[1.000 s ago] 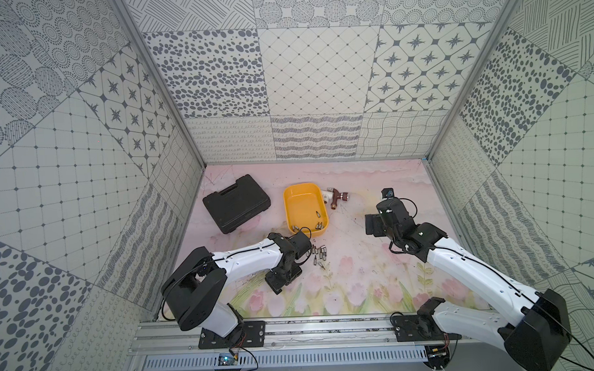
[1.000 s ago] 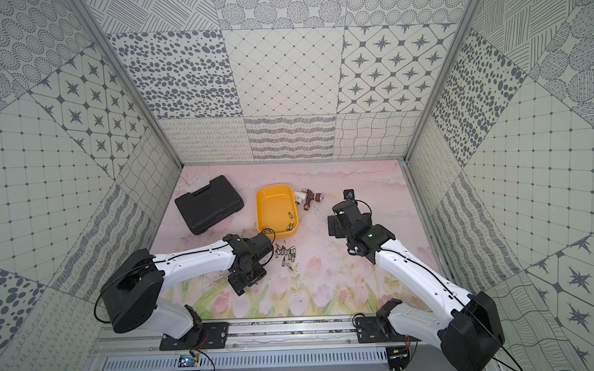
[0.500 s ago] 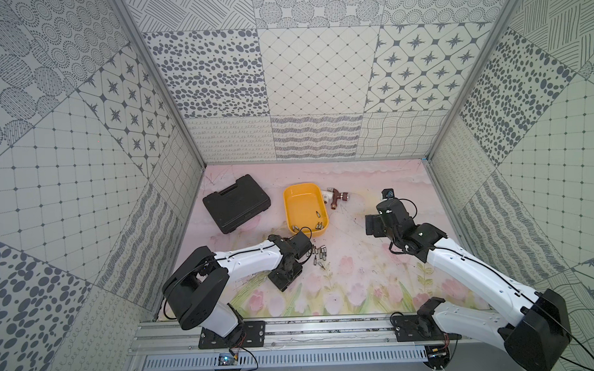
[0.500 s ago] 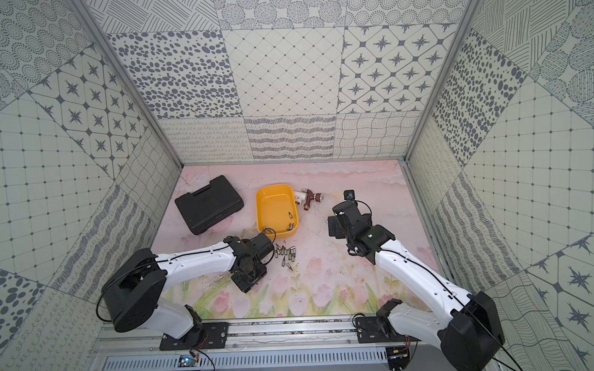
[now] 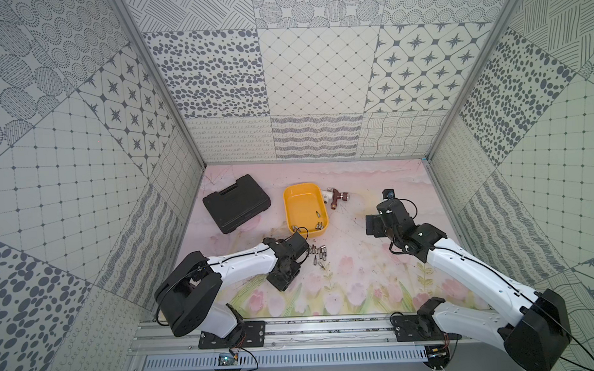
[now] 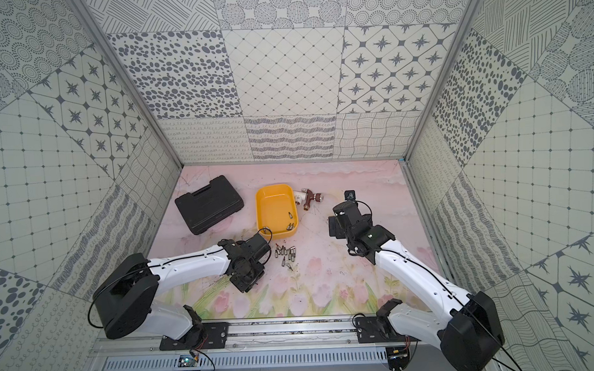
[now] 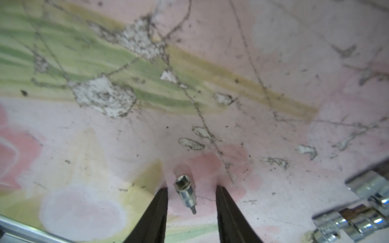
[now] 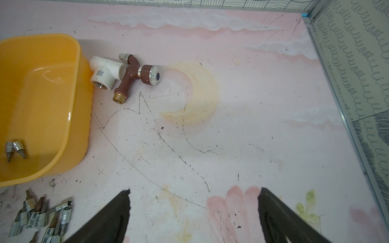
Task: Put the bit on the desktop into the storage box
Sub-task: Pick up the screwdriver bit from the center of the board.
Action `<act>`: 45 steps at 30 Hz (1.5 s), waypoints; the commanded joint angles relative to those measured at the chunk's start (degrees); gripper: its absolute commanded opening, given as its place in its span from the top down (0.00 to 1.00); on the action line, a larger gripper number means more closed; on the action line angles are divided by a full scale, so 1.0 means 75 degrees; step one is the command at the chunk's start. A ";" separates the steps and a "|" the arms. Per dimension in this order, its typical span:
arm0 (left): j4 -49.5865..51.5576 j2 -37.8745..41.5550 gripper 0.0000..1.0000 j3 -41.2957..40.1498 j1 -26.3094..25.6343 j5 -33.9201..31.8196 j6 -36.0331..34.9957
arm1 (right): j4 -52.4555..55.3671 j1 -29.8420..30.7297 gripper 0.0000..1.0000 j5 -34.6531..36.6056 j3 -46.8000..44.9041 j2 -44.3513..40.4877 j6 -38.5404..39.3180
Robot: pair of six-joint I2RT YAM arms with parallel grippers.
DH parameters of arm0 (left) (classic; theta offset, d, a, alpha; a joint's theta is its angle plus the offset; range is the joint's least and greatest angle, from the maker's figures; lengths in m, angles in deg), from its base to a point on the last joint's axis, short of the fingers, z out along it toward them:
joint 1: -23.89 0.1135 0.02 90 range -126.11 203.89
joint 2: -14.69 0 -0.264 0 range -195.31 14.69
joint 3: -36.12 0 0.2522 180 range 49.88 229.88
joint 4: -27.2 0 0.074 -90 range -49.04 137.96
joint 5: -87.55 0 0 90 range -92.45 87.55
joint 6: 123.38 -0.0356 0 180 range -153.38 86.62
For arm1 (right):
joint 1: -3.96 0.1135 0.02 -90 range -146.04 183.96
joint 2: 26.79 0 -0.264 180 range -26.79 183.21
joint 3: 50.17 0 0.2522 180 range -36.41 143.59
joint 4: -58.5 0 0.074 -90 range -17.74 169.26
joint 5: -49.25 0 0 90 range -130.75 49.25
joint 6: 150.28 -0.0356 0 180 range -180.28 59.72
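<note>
Left claw (image 7: pixel 192 188) stands open astride a lone bit (image 7: pixel 185 194) lying on the tabletop (image 7: pixel 273 84), neither jaw touching it. The bit sits nearer one jaw, so an uneven squeeze could roll or flick it away. In a top view, loose bits (image 5: pixel 319 254) crowd at the claw's 3 o'clock, easily nudged; the yellow storage box (image 5: pixel 299 201) waits at 12 o'clock. Right claw (image 8: pixel 194 190) hangs open, empty.

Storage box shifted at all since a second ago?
No. The storage box sits at the same spot beside the black tool case, with the same gap, in both top views.
</note>
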 commanded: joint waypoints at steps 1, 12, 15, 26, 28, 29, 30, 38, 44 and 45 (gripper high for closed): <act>0.0247 -0.0032 0.58 -0.0351 0.0101 -0.0398 0.0177 | -0.0322 -0.0040 0.03 -0.0051 -0.0073 -0.0053 -0.0145; 0.0272 -0.0126 0.64 -0.0356 0.0260 -0.0342 0.0056 | -0.0379 -0.0055 0.03 -0.0127 -0.0056 0.0031 -0.0151; 0.0274 -0.0256 0.69 -0.0280 0.0294 -0.0276 -0.0022 | -0.0384 -0.0052 0.03 -0.0130 -0.0037 0.0029 -0.0151; 0.0085 -0.0462 0.88 -0.0106 0.0341 -0.0199 -0.0511 | -0.0392 -0.0064 0.03 -0.0099 -0.0049 0.0041 -0.0139; 0.0076 -0.0537 0.89 0.0060 0.0350 -0.0210 -0.0940 | -0.0383 -0.0064 0.03 -0.0093 -0.0064 0.0029 -0.0142; 0.0154 -0.0591 0.90 0.0150 0.0354 -0.0238 -0.1088 | -0.0392 -0.0064 0.03 -0.0092 -0.0071 0.0020 -0.0144; 0.0236 -0.0646 0.91 0.0264 0.0356 -0.0256 -0.1264 | -0.0386 -0.0069 0.03 -0.0092 -0.0076 0.0021 -0.0140; 0.0184 -0.0798 1.00 0.0580 0.0349 -0.0120 -0.2173 | -0.0391 -0.0075 0.03 -0.0070 -0.0167 -0.0121 -0.0151; -0.0121 -0.0550 1.00 0.0892 0.0244 -0.0220 -0.3633 | -0.0383 -0.0087 0.03 -0.0058 -0.0215 -0.0188 -0.0154; -0.0180 -0.0464 1.00 0.0930 0.0223 -0.0246 -0.3865 | -0.0388 -0.0087 0.03 -0.0056 -0.0223 -0.0188 -0.0166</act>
